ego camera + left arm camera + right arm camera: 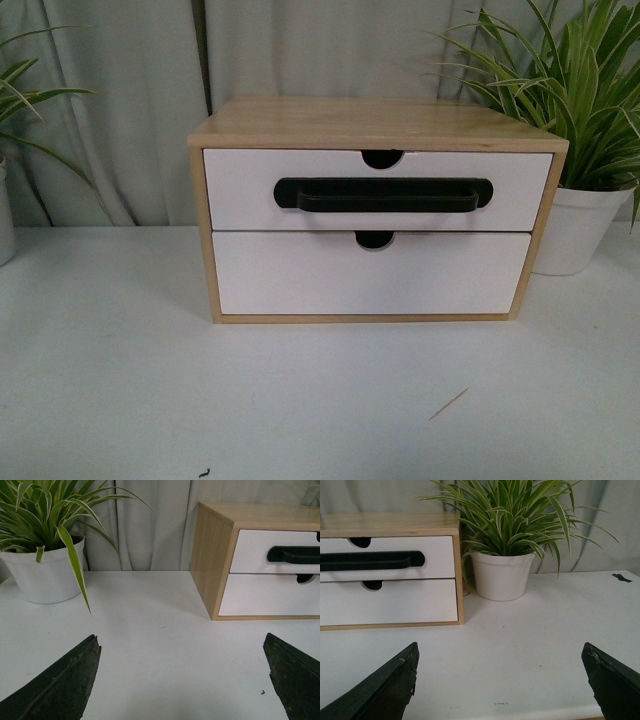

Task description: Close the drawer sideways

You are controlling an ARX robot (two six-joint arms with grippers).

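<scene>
Sitting square in the middle of the front view, the cabinet is resting on the white table, and the drawer with the black handle is occupying its upper slot, above a plain lower front. Both fronts are appearing about flush with the wooden frame, so the drawer is looking closed already, or very nearly so; from this straight-on angle a slight gap would be hard to catch. Neither arm is showing here, and a plant is standing just beside the cabinet on the right. Looking from the left wrist, the left gripper is hanging over bare table with its fingers spread wide and holding nothing, well short of the cabinet, whose side and top front are again lining up evenly. Another potted plant is standing off to the far side. Looking from the right wrist, the right gripper is likewise spreading its fingers wide and empty, apart from the drawer, which is lying level with the frame edge. By these pictures the pushing is seeming finished, with little or nothing left beyond keeping the arms clear.
</scene>
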